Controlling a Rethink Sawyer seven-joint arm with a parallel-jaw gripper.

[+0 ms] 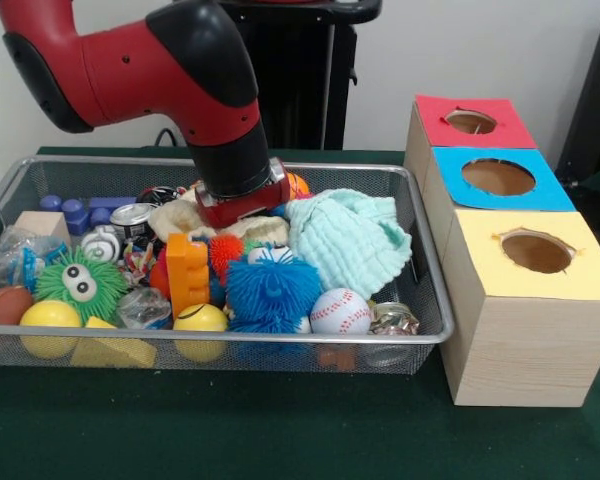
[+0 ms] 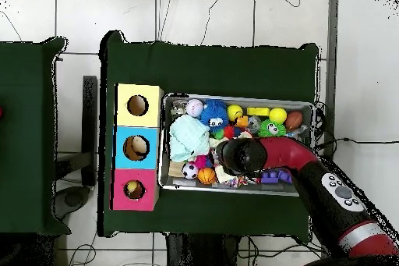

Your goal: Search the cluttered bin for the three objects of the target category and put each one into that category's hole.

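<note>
The wire mesh bin [image 1: 230, 338] sits on the green table, full of toys; it also shows in the overhead view [image 2: 234, 97]. The red-faced hole [image 1: 470, 122] is the far one of three box holes, and in the overhead view [image 2: 134, 189] it is the lowest. My gripper [image 1: 242, 208] is lowered into the middle back of the bin, over a beige cloth and beside a mint cloth [image 1: 352, 238]. The red and black wrist covers its tips. In the overhead view the gripper [image 2: 234, 157] sits mid-bin under the arm.
The bin holds a baseball [image 1: 340, 312], a blue spiky ball [image 1: 272, 290], a green spiky ball with eyes [image 1: 80, 285], yellow balls [image 1: 200, 320], an orange block [image 1: 187, 270], a can [image 1: 132, 218] and blue blocks [image 1: 80, 212]. Blue-faced [image 1: 498, 177] and yellow-faced [image 1: 536, 252] holes adjoin.
</note>
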